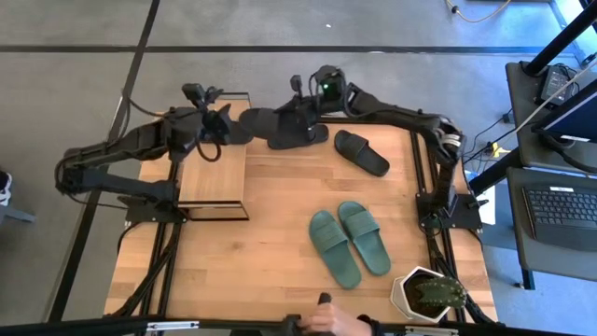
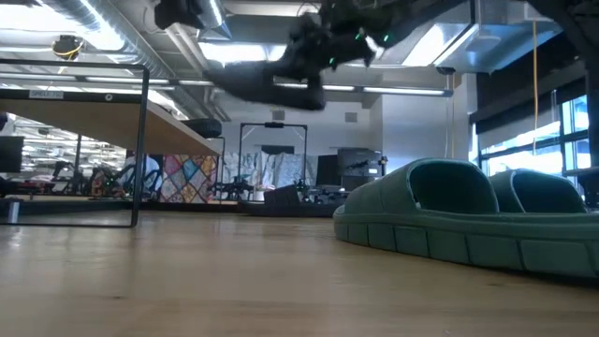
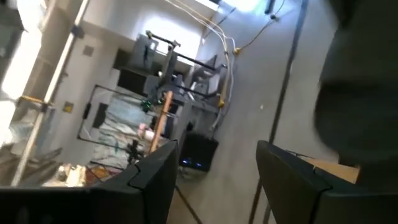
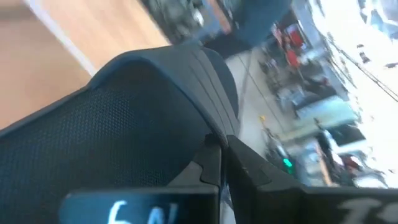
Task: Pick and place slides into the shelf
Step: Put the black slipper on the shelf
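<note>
My right gripper [image 1: 297, 114] is shut on a black slide [image 1: 287, 133], which it holds in the air over the table's far edge, just right of the shelf [image 1: 213, 173]. In the low view this slide [image 2: 267, 86] hangs well above the tabletop. My left gripper [image 1: 224, 126] hovers open over the shelf's far end, close to the held slide's left end, and its wrist view shows the open fingers [image 3: 155, 180] against the room. A second black slide [image 1: 362, 152] lies sole-down on the table. The teal pair [image 1: 350, 240] lies side by side nearer the front. Two more black slides show, one under my right gripper and one on the shelf. My right gripper [image 4: 217, 171] pinches the black slide by its wide strap [image 4: 186, 106], between the two fingers, coming nearly sideways. The slide [image 2: 267, 86] is lifted clear of the table and hangs roughly level below the fingers.
A white pot with a green plant [image 1: 429, 294] stands at the table's near right corner. A person's hand [image 1: 328, 319] rests at the near edge. Bare wood [image 1: 270, 196] lies between the shelf and the teal pair. A black slide lies on the shelf's top board, at its far end.
</note>
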### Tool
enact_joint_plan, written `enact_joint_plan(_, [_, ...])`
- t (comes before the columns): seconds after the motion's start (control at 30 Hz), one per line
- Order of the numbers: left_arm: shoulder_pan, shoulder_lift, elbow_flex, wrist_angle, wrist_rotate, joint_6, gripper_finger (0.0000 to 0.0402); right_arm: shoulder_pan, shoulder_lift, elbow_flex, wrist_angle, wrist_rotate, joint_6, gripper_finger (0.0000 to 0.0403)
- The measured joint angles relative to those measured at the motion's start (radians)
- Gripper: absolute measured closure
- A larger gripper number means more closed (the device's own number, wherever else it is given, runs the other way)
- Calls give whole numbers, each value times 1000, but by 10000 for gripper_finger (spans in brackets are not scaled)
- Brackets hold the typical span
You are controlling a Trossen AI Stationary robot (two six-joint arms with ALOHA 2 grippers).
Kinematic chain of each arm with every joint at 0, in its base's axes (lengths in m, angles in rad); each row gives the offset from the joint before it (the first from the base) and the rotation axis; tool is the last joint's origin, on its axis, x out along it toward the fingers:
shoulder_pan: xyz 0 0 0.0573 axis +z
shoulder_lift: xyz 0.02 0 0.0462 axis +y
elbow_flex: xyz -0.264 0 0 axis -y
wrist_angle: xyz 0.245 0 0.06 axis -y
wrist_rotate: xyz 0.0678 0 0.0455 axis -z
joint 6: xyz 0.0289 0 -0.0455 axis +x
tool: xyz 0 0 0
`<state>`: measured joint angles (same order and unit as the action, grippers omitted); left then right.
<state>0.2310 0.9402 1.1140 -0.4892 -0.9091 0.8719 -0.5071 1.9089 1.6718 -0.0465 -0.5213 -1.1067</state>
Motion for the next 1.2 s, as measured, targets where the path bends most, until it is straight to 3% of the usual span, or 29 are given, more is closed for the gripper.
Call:
enact_joint_plan(0.27, [36,30,-35,-8,198,112,193,-58,-102,1,-125,-250,167,391])
enact_joint_plan(0.5, [24,80,-39,54,360,168,193,-66,-104,0,-192,-261,186,391])
enact_joint_plan(1.0, [24,102,-39,-20,350,99,193,-57,-105,0,-181,-259,182,391])
enact_joint_plan(1.2, [23,127,-39,14,469,88,193,-57,-105,0,-181,-259,182,391])
